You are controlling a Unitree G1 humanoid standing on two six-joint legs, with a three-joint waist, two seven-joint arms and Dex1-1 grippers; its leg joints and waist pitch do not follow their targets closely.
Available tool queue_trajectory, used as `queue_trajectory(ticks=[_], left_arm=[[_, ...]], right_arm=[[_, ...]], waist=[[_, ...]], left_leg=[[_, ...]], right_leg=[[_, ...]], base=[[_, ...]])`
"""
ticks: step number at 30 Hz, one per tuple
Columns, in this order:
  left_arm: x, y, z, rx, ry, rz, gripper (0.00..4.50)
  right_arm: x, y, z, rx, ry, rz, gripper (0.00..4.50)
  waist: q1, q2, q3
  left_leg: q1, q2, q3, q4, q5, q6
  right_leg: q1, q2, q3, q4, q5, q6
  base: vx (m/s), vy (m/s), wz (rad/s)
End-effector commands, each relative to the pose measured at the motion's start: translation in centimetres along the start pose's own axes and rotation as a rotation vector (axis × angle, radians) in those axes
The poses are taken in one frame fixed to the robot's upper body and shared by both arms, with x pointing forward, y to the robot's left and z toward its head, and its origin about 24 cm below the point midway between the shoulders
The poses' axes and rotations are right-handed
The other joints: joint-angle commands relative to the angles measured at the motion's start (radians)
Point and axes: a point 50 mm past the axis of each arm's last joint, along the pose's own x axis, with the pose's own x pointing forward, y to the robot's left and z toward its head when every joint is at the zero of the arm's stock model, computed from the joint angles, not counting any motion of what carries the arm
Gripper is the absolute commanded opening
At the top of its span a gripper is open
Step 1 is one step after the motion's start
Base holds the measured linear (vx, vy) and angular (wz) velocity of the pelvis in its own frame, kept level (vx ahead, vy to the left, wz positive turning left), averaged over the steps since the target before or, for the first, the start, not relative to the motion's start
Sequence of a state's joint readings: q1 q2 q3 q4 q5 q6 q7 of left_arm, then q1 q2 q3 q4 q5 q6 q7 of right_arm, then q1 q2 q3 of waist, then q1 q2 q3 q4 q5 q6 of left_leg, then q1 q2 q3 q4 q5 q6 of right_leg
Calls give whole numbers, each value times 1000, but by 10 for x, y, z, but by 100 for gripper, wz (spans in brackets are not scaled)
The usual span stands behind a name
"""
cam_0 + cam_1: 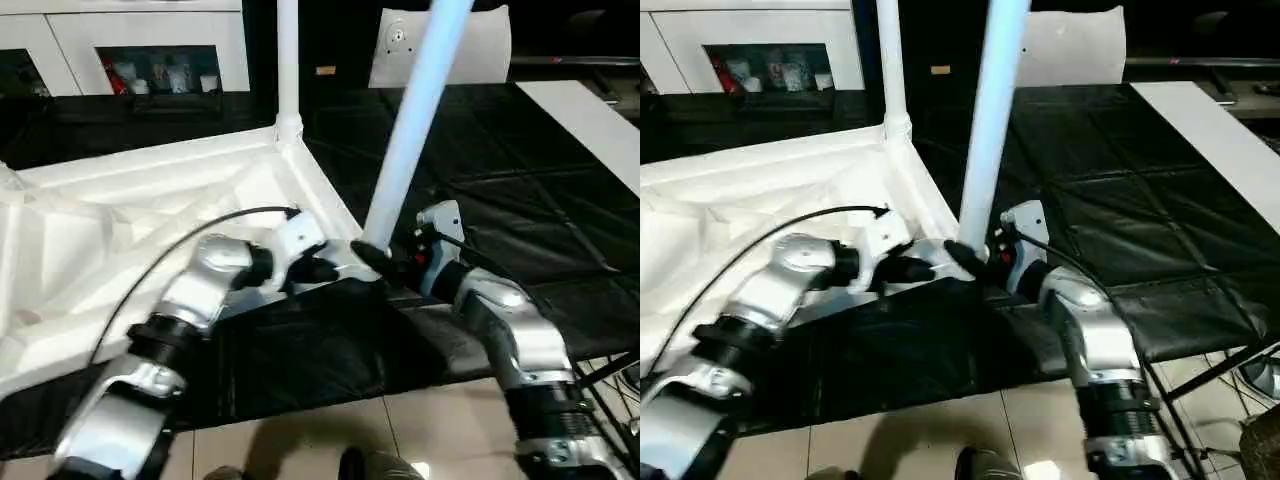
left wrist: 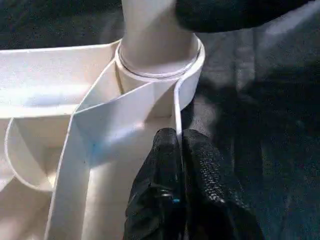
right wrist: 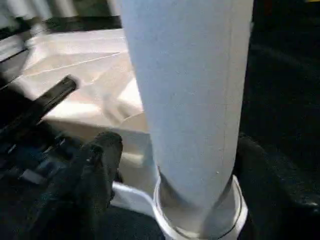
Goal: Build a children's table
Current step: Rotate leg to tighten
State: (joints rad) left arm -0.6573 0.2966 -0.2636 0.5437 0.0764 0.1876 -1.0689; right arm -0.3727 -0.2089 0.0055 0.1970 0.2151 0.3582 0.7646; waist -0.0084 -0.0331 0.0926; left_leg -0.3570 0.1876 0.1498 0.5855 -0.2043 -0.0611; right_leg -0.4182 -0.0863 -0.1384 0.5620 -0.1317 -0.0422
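Tabletop [image 1: 120, 215]: the white square top lies upside down on the black surface [image 1: 520, 200], ribbed underside up, with its near right corner at the surface's front edge.
Far leg [image 1: 288, 60]: already standing upright in the corner socket at the tabletop's far right corner; this one looks finished.
Near leg [image 1: 415, 120]: its foot sits in the socket [image 2: 192, 75] at the tabletop's near right corner, but the tube leans to the right rather than standing straight, so it is judged placed but not fully seated.
Left claw [image 2: 180, 165]: its two black fingers are pressed together on the thin rim of the tabletop just beside the near socket, steadying that corner.
Right claw [image 3: 175, 165]: its fingers stand apart on either side of the near leg low down, just above the socket, with a gap showing at the left finger [image 3: 97, 160]; no firm clamp can be seen.
Done so far: two legs on the right side of the tabletop are in their sockets.
Left to do: straighten and press home the near leg; the corners on the tabletop's left side lie past the picture edge, so whether they hold legs cannot be told.
Last step, by judgement: turning the table over onto its legs.
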Motion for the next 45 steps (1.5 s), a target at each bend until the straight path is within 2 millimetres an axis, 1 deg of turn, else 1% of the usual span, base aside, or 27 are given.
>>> queue_trajectory(ticks=[1, 2, 4, 5, 6, 7, 11, 12, 15, 16, 17, 18, 20, 22, 23, 24, 26, 29, 31, 34, 37, 38, 39, 40, 41, 44, 45], left_arm=[[-3, -9, -5, 54, 31, -120, 0], [-4, -9, -6, 62, 37, -135, 0], [-8, -9, -8, 95, 53, -168, 0], [-11, -10, -10, 116, 65, -198, 0], [-12, -10, -11, 129, 72, -215, 0], [-15, -10, -13, 140, 80, -238, 0], [-19, -11, -14, 152, 86, -297, 0], [-21, -14, -14, 169, 93, -357, 0], [-22, -17, -15, 189, 103, -416, 0], [-22, -17, -15, 193, 105, -426, 0], [-22, -18, -15, 197, 107, -436, 0], [-22, -18, -15, 205, 110, -452, 0], [-22, -19, -15, 213, 115, -471, 0], [-22, -19, -15, 224, 121, -492, 0], [-22, -19, -14, 231, 123, -500, 0], [-22, -19, -14, 231, 123, -500, 0], [-21, -19, -13, 236, 121, -508, 0], [-20, -20, -13, 238, 119, -517, 0], [-20, -20, -13, 241, 122, -523, 0], [-21, -19, -14, 242, 127, -528, 0], [-21, -18, -15, 242, 132, -524, 0], [-21, -18, -15, 241, 132, -524, 0], [-21, -18, -15, 235, 128, -521, 0], [-21, -18, -15, 235, 128, -521, 0], [-20, -18, -15, 225, 122, -516, 0], [-20, -18, -15, 210, 110, -509, 0], [-20, -17, -15, 205, 106, -506, 0]], right_arm=[[-8, 5, 7, -38, -8, 142, 401], [-12, 5, 7, -47, 1, 163, 409], [-17, 4, 7, -63, 24, 208, 428], [-22, 3, 7, -79, 42, 249, 442], [-25, 2, 7, -90, 53, 271, 442], [-28, 1, 7, -109, 68, 298, 442], [-33, 0, 8, -134, 104, 381, 442], [-34, 1, 10, -130, 114, 445, 442], [-34, 3, 11, -124, 128, 507, 442], [-34, 3, 11, -123, 133, 520, 425], [-34, 3, 12, -121, 140, 532, 425], [-34, 3, 11, -123, 150, 551, 425], [-32, 4, 10, -131, 166, 577, 390], [-31, 5, 8, -147, 186, 604, 390], [-29, 6, 7, -167, 191, 607, 379], [-29, 6, 7, -167, 191, 607, 366], [-26, 7, 6, -179, 195, 616, 345], [-23, 7, 5, -185, 198, 628, 319], [-22, 8, 6, -184, 197, 638, 309], [-21, 9, 7, -171, 199, 665, 278], [-21, 10, 7, -162, 202, 685, 265], [-21, 10, 7, -162, 202, 686, 244], [-21, 11, 6, -159, 202, 689, 244], [-21, 11, 6, -159, 202, 690, 226], [-21, 12, 5, -153, 200, 691, 226], [-21, 14, 4, -126, 187, 687, 201], [-20, 16, 3, -114, 180, 683, 201]], waist=[[9, -9, -82], [15, -5, -79], [19, -6, -78], [19, -8, -74], [22, -6, -74], [23, -6, -72], [28, -8, -69], [29, -10, -69], [35, -10, -71], [37, -10, -70], [41, -8, -71], [43, -9, -70], [48, -8, -70], [52, -9, -72], [56, -9, -73], [56, -10, -73], [59, -11, -72], [61, -11, -69], [61, -10, -69], [62, -10, -69], [62, -12, -69], [63, -12, -69], [63, -13, -69], [64, -13, -69], [63, -14, -69], [63, -11, -67], [63, -11, -67]], left_leg=[[-10, 38, 2, -56, -63, 126], [-7, 42, 4, -57, -59, 131], [-3, 42, 4, -58, -78, 125], [-2, 44, 5, -60, -94, 113], [0, 43, 4, -60, -112, 106], [2, 44, 5, -61, -123, 102], [3, 45, 5, -64, -150, 79], [2, 43, 6, -64, -153, 82], [5, 45, 9, -63, -139, 87], [6, 45, 10, -64, -136, 89], [9, 47, 11, -64, -128, 89], [9, 47, 13, -64, -127, 88], [11, 49, 14, -64, -119, 86], [11, 49, 15, -63, -112, 85], [10, 50, 15, -63, -100, 86], [8, 50, 16, -63, -98, 86], [8, 48, 17, -62, -103, 85], [8, 47, 16, -64, -116, 78], [9, 49, 15, -64, -116, 76], [9, 50, 15, -65, -117, 76], [9, 50, 17, -64, -116, 80], [9, 50, 16, -65, -118, 79], [8, 50, 16, -65, -115, 79], [8, 50, 16, -65, -110, 79], [8, 51, 16, -65, -109, 79], [9, 49, 17, -65, -115, 78], [8, 49, 17, -66, -119, 78]], right_leg=[[80, -76, 69, -57, -286, -164], [76, -73, 70, -55, -279, -168], [74, -71, 68, -58, -307, -163], [72, -72, 68, -61, -336, -158], [72, -71, 67, -65, -366, -151], [69, -72, 68, -68, -381, -148], [67, -72, 72, -67, -408, -140], [70, -72, 73, -68, -416, -137], [67, -72, 77, -66, -408, -142], [66, -72, 78, -66, -401, -146], [64, -71, 78, -63, -383, -155], [64, -70, 78, -61, -372, -161], [62, -70, 80, -57, -352, -172], [63, -70, 80, -53, -331, -180], [65, -71, 81, -48, -302, -186], [65, -71, 81, -48, -297, -188], [65, -72, 80, -50, -311, -184], [65, -72, 80, -55, -355, -167], [64, -71, 80, -54, -353, -167], [65, -71, 80, -53, -341, -172], [65, -71, 80, -54, -343, -172], [65, -71, 80, -53, -348, -171], [66, -71, 80, -53, -347, -170], [66, -71, 80, -52, -342, -171], [65, -72, 80, -52, -342, -171], [64, -70, 80, -54, -348, -170], [65, -70, 80, -55, -352, -169]], base=[[0, 0, 0], [0, 0, 0], [0, 0, 0], [0, 0, 0], [0, 0, 0], [0, 0, 0], [0, 0, 0], [0, 0, 0], [0, 0, 0], [0, 0, 0], [0, 0, 0], [0, 0, 0], [0, 0, 0], [0, 0, 0], [0, 0, 0], [0, 0, 0], [0, 0, 0], [0, 0, 0], [0, 0, 0], [0, 0, 0], [0, 0, 0], [0, 0, 0], [0, 0, 0], [0, 0, 0], [0, 0, 0], [0, 0, 0], [0, 0, 0]])
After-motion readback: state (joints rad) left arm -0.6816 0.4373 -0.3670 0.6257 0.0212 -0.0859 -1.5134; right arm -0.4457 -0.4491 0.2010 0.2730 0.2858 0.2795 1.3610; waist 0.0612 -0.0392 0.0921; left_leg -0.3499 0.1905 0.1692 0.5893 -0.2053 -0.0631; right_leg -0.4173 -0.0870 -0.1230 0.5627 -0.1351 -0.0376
